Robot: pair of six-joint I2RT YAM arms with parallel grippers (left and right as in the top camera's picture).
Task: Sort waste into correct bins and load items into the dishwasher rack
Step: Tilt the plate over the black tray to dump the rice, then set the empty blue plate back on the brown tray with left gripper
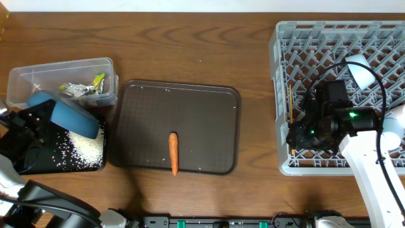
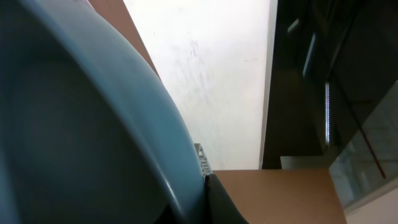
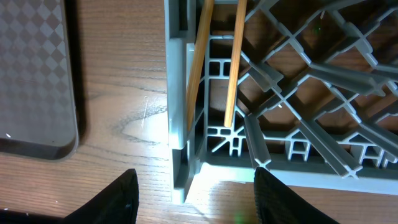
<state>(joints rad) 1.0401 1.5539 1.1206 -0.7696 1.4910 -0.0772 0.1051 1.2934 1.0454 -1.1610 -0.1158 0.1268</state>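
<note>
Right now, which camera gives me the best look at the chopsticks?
The right wrist view: both chopsticks show large, lying in the dishwasher rack by its outer wall. Overhead shows them only as a thin sliver at the rack's edge. The left wrist view shows none; the blue bowl covers its left part.

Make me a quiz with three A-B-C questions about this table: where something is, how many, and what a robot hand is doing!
1. Where is the small orange carrot? A on the large brown serving tray; B in a sink; C in a basket.
2. How many thin wooden chopsticks are in the grey plastic dishwasher rack? A one; B two; C five.
3. The right hand is: A open and empty; B holding a spoon; C holding a sponge.
Answers: 1 A, it lies on the tray; 2 B, two sticks show; 3 A, spread wide, gripping nothing.
</note>
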